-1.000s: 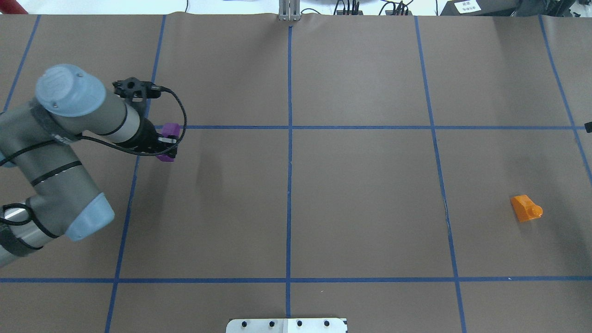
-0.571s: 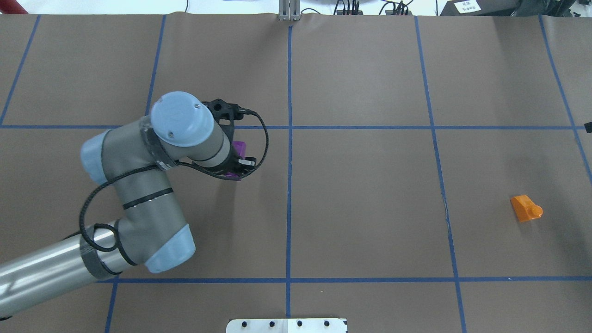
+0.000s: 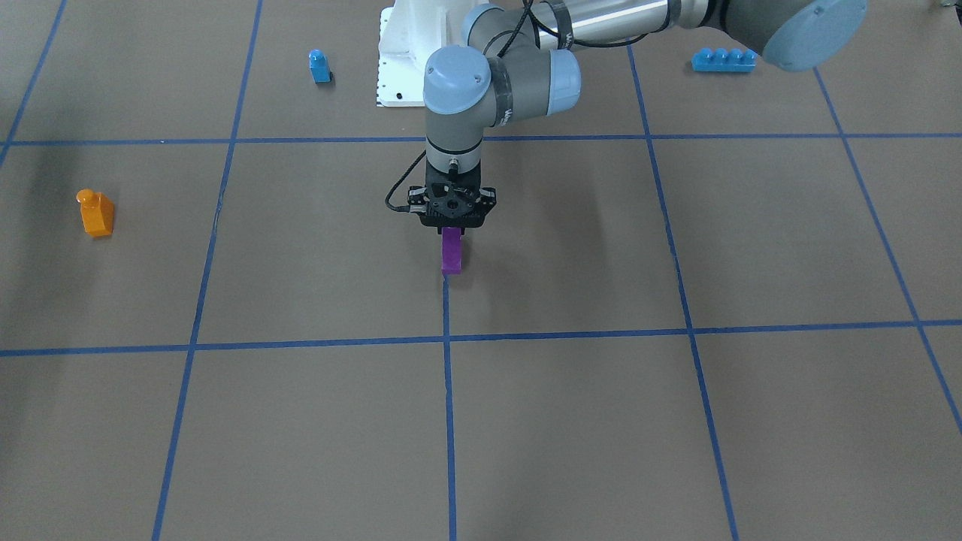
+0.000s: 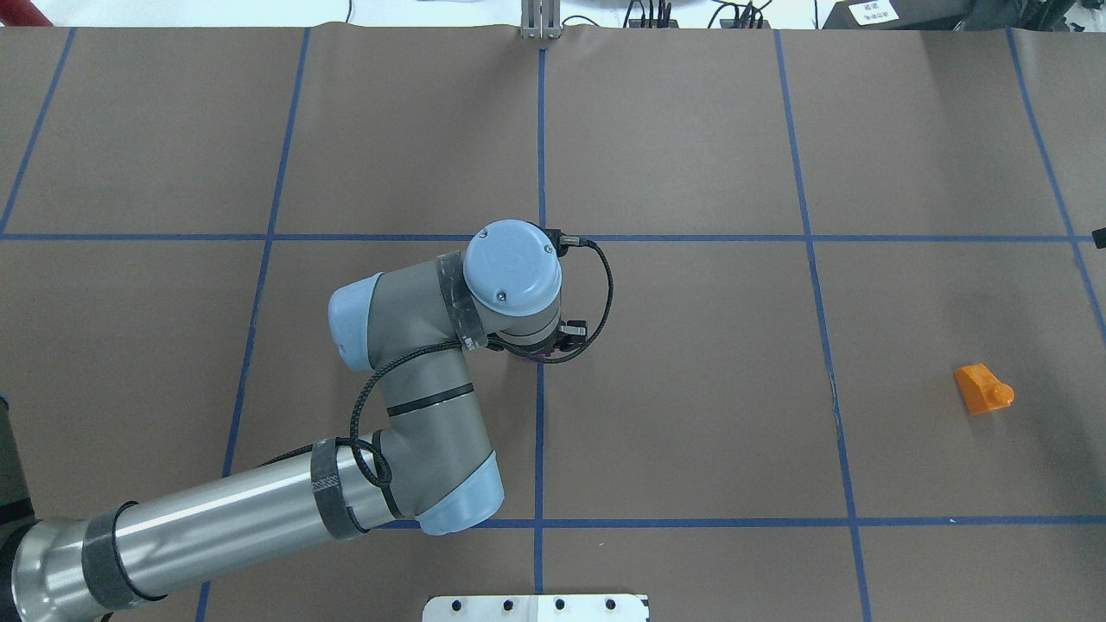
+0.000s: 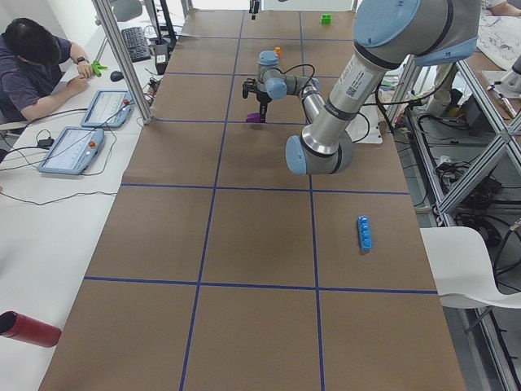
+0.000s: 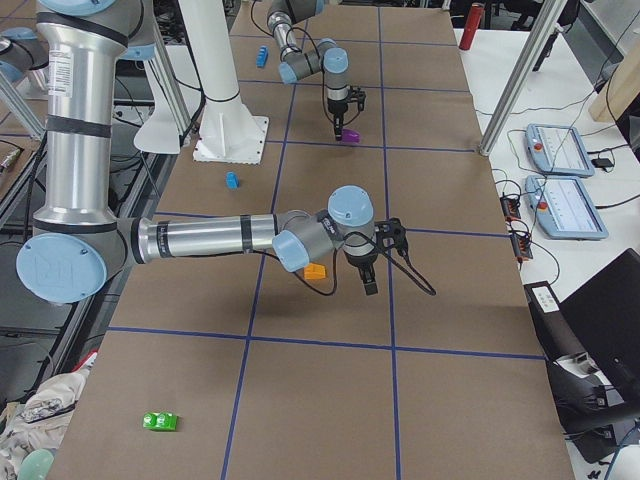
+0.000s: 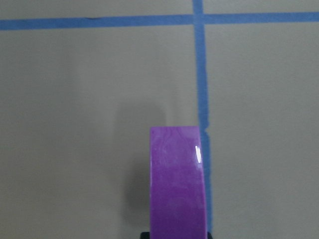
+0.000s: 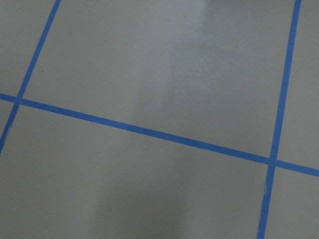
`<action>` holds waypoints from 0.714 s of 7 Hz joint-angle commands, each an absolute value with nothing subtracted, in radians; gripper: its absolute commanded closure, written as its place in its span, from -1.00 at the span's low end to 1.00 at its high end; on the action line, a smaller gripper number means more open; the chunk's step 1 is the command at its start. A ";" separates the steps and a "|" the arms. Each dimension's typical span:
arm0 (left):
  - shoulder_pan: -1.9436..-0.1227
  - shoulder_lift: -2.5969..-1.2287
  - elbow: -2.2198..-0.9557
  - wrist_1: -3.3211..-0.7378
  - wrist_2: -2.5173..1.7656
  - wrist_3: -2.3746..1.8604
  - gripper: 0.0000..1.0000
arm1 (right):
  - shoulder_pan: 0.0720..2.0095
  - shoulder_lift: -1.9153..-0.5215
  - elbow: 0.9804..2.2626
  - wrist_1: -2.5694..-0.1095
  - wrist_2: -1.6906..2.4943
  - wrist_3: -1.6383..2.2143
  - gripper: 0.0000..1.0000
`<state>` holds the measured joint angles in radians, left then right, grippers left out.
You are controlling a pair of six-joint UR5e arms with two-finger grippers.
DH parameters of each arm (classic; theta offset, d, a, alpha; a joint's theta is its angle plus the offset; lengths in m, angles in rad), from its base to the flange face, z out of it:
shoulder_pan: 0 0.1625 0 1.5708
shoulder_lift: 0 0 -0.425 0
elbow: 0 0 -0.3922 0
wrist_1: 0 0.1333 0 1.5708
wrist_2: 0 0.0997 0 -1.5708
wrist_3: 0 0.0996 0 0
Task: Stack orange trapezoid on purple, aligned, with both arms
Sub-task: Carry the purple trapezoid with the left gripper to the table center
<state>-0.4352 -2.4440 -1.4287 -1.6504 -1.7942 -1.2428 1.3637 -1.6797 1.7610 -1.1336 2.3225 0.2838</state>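
Left tool (image 3: 451, 230) clamps the purple brick (image 3: 451, 255) at the middle of the tabletop (image 3: 571, 421). The right tool (image 6: 369, 285) is empty, but I cannot tell whether it is open or shut. The orange brick (image 3: 96, 214) sits well apart.

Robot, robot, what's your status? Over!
Left hand shut on purple brick. Right hand empty, open or shut unclear. Orange trapezoid untouched, nothing between them.

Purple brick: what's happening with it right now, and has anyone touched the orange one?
The left gripper is shut on the purple brick and holds it low over the middle of the table, right by the central tape line. I cannot tell whether it touches the surface. The orange trapezoid lies alone on the robot's right side, ungripped. The right gripper is empty, but its fingers show only in a side view, so whether it is open or shut is unclear. Nothing is stacked yet.
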 commanded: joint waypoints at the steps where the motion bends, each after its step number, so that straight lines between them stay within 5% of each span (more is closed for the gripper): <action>1: -0.428 -2.457 -1.401 -1.654 -1.793 -1.244 1.00 | 1.364 -1.680 1.761 -1.134 2.322 0.284 -1.00; 5: -0.428 -2.456 -1.399 -1.655 -1.795 -1.241 0.92 | 1.364 -1.680 1.761 -1.134 2.322 0.284 -1.00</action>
<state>-0.4284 -2.4560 -1.4000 -1.6540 -1.7946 -1.2411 1.3637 -1.6797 1.7610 -1.1336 2.3224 0.2838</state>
